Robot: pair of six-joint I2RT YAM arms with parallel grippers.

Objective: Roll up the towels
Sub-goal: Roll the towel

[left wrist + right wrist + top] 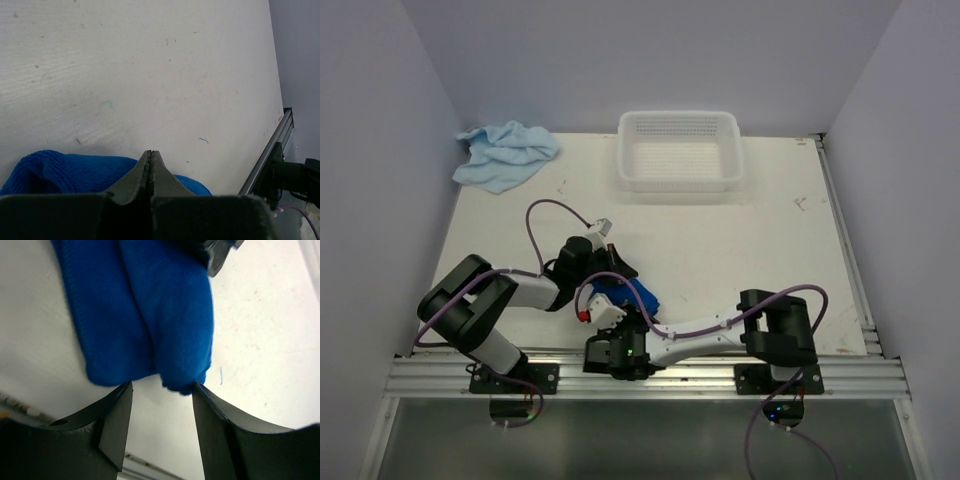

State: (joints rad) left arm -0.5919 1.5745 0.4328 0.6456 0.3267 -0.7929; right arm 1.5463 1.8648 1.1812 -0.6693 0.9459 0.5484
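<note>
The right hand [162, 386] stands open, its two dark fingers [117, 420] parted to a middling gap. The end of the dark blue towel [150, 315] lies right at their tips, and the right-side finger touches its corner. The towel runs away from that hand in two long, thick folds with a crease between them. The right forearm reaches low across the near edge of the worktop [720, 250] from its base on the right, and the wrist turns up toward the towel.

The left hand [151, 156] is closed tight, finger against finger, with no cloth showing between them. It hangs over the other end of the same towel, whose blue pile bulges on both sides beneath it. The left arm is folded sharply, elbow out toward the left edge and forearm pointing right. The two hands meet over the towel and cover most of it in the top view.

The dark blue towel sits close to the near edge, a little left of the middle. A short blue pen mark [203, 140] lies on the bare surface just beyond it. The pale blue towel [505, 152] lies crumpled in the far left corner, well apart. A white perforated basket [680, 185] stands at the far edge, right of centre. A metal rail [650, 375] carrying both arm bases runs along the near edge, and purple cables [560, 205] loop above the arms.
</note>
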